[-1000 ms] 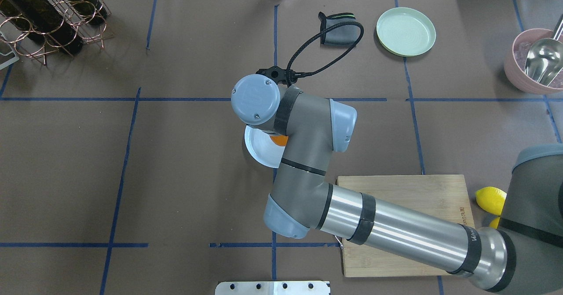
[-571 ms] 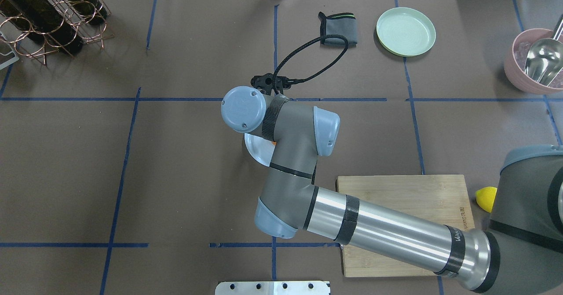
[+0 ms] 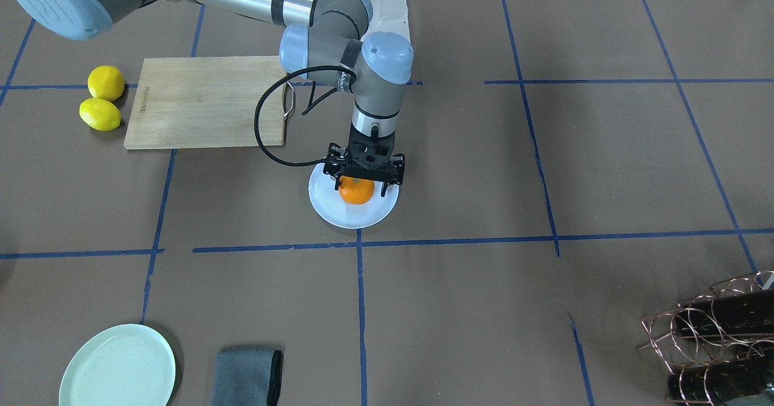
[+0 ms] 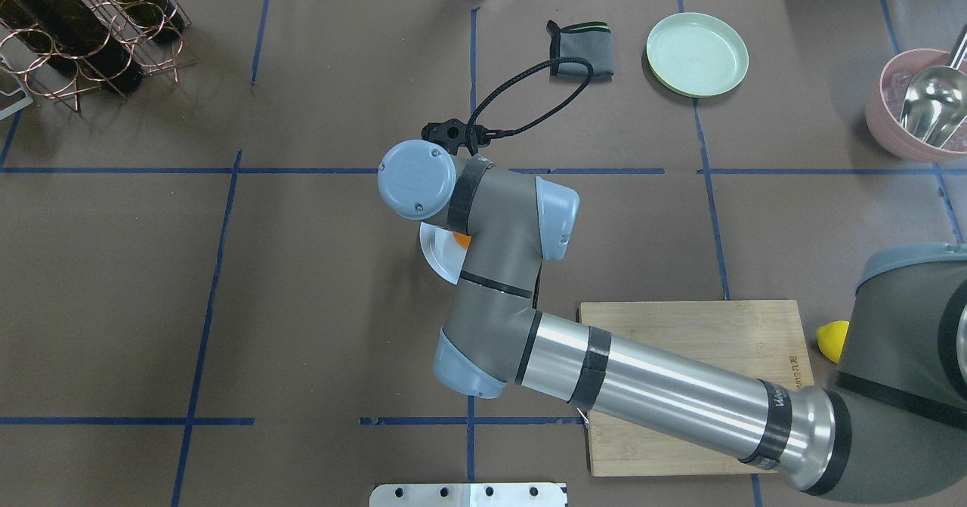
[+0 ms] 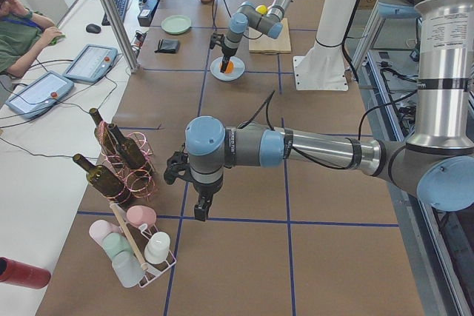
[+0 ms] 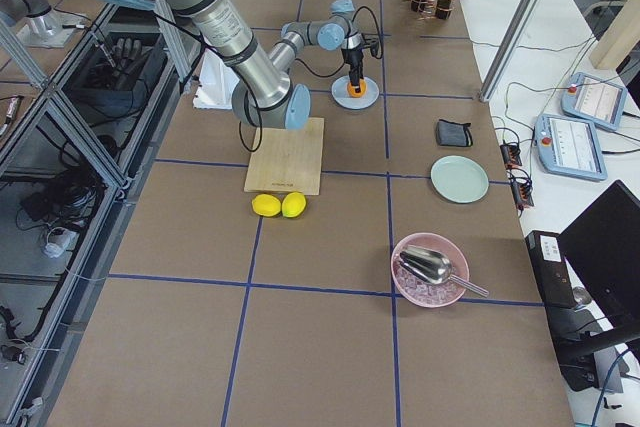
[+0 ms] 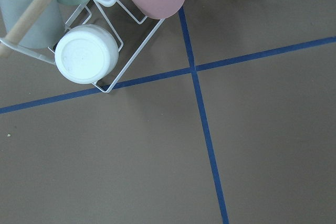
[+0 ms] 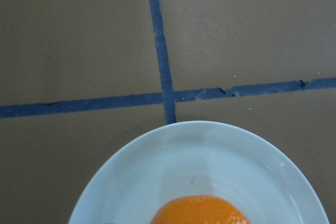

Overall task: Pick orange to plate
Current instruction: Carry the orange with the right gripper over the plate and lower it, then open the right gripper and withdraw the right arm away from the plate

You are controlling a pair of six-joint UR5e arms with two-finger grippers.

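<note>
The orange [image 3: 356, 192] lies on the round white plate [image 3: 332, 207] in the middle of the table. My right gripper [image 3: 361, 183] hangs straight down over it, its fingers standing on either side of the fruit with a gap showing on one side, so it looks open. The right wrist view shows the top of the orange [image 8: 198, 211] on the plate [image 8: 157, 166]. From overhead the wrist hides most of the plate [image 4: 437, 254] and only a sliver of the orange [image 4: 462, 239] shows. My left gripper [image 5: 201, 211] hovers high near the bottle rack; I cannot tell its state.
A bamboo cutting board [image 3: 205, 101] and two lemons [image 3: 101, 98] lie on the robot's right. A mint-green plate [image 4: 696, 54], a folded grey cloth [image 4: 580, 57] and a pink bowl with a scoop [image 4: 925, 106] sit far away. A wine-bottle rack [image 4: 83, 23] and a cup rack [image 7: 89, 30] stand left.
My right arm has shifted slightly over the plate and is still moving. Its wrist now covers more of the orange and plate.
</note>
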